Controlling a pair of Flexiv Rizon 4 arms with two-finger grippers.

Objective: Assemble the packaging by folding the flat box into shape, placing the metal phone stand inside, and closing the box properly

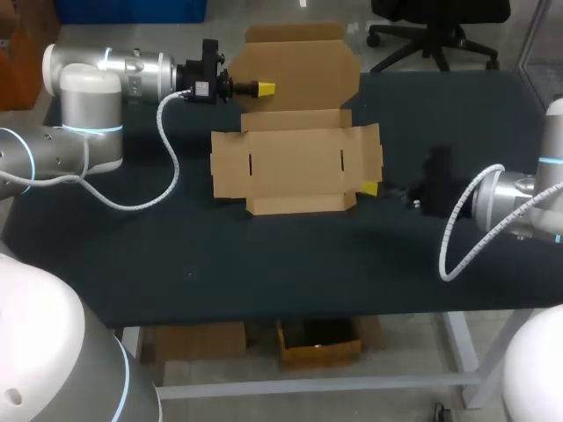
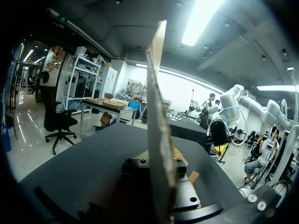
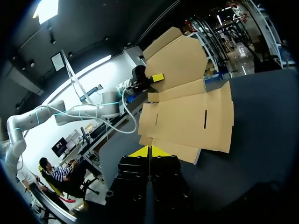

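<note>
presently, the flat box is laid mid-table, its 12 o'clock flap pinched by the left gripper; the right gripper, closed empty, is moving at 4 o'clock. unpinned, it may be dragged.

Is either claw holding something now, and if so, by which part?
The left claw grips the cardboard box by the left edge of its raised rear panel. The right claw is moving at the box's front right corner; whether it grips cannot be told.

Seemingly one box, two arms
</note>
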